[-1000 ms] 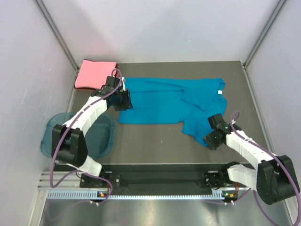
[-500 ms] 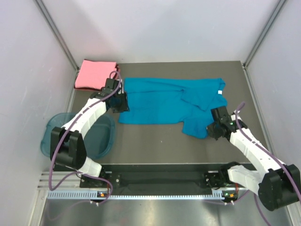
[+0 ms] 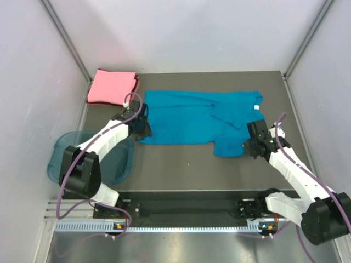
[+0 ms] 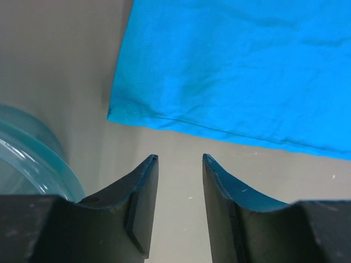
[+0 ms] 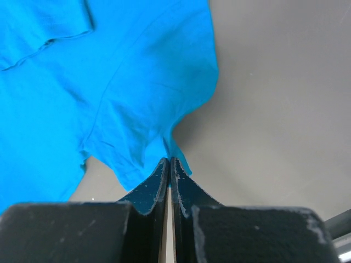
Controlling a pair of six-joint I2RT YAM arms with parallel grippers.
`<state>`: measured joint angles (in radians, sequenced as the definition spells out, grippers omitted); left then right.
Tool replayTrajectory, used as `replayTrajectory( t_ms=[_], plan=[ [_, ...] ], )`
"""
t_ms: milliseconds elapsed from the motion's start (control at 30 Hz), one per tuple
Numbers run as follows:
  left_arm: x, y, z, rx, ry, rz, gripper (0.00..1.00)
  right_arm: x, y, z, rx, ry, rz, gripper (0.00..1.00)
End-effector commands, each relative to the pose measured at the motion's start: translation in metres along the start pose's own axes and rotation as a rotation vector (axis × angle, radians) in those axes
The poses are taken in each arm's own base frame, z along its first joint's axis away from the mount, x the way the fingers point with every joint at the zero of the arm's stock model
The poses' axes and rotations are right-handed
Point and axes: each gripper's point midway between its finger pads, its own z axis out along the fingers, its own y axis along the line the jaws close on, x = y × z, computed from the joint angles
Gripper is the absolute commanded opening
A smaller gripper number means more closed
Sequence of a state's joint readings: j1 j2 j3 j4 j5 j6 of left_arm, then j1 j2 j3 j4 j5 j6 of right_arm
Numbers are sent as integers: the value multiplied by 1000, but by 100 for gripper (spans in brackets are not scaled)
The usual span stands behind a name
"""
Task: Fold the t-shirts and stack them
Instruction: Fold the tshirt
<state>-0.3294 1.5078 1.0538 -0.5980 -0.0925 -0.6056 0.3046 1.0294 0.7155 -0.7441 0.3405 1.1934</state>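
Note:
A teal-blue t-shirt (image 3: 186, 118) lies spread across the dark table, its white neck label (image 3: 256, 107) at the right end. A salmon-pink t-shirt (image 3: 112, 86) sits folded at the back left corner. My left gripper (image 3: 143, 130) hovers at the teal shirt's near-left corner, open. In the left wrist view that gripper (image 4: 179, 159) has bare table between its fingers, and the shirt's hem (image 4: 164, 118) lies just ahead. My right gripper (image 3: 249, 145) is shut on the shirt's near-right flap. In the right wrist view the gripper (image 5: 169, 160) pinches a fold of teal cloth (image 5: 109, 82), which drapes away from it.
A translucent blue tub (image 3: 118, 159) stands at the near left, under the left arm. Its rim (image 4: 27, 159) shows close to the left fingers. Grey walls enclose the table on three sides. A metal rail (image 3: 181, 224) runs along the near edge.
The right gripper closed on the teal shirt's near-right flap and drew it back away from the front edge. The left gripper slid toward the front along the shirt's left edge, to its near corner.

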Motion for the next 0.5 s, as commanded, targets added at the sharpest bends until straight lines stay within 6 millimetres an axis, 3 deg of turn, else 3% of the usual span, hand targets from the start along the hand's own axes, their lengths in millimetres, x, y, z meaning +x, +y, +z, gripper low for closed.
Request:
replayTrajectory(
  t_ms=[0,167,400,467],
  plan=[
    [-10,5,-1,-41,-82,-166,44,-22,20,-15,-73,-71,-14,0],
    [-7,8,10,-64,-127,-437,47,-19,25,-15,-112,-60,-24,0],
    [-20,5,24,-162,-141,-553,44,-15,31,-11,-153,-38,-31,0],
    [-8,12,33,-232,-102,-574,44,-14,31,-10,-156,-33,-37,0]
  ],
)
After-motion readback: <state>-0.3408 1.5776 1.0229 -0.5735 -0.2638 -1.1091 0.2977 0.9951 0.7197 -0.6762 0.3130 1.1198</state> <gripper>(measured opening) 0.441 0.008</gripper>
